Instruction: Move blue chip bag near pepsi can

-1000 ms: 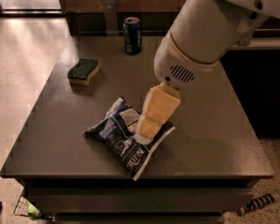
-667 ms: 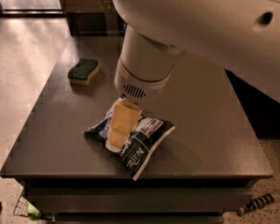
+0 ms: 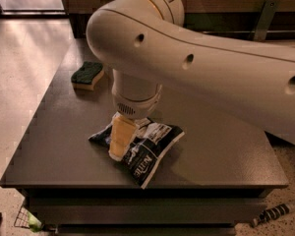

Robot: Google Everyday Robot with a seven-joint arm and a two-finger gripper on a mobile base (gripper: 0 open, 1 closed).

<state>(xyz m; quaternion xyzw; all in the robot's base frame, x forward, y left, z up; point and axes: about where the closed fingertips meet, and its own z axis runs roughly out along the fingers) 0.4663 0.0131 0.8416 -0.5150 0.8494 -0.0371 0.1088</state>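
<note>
bag writing: the blue chip bag [image 3: 148, 150] has white label panels and 1 white word near its front end; I can't read it for sure
gripper: the gripper [image 3: 120, 140] hangs straight down from the arm's [image 3: 196, 68] round wrist, right on the left part of the bag. Can't tell if the claw is wide, narrow or actually clamped on the foil
bag spot: lying flat on the dark table [image 3: 221, 151], front-middle, a bit left of centre
bag heading: sits diagonal to the table's edges, 1 corner aimed at the front edge, the other end under the wrist. Arm covers part of it, so I won't call the exact long axis
edges: that front corner is near the table's front edge but not over it; left and right edges are well apart from the bag
open room: bare tabletop to the right of the bag, and also to its left
sponge: green-topped yellow sponge [image 3: 87, 75] back-left, well apart from the bag, near the left edge
overhead: the arm spans the back and right of the table
</note>
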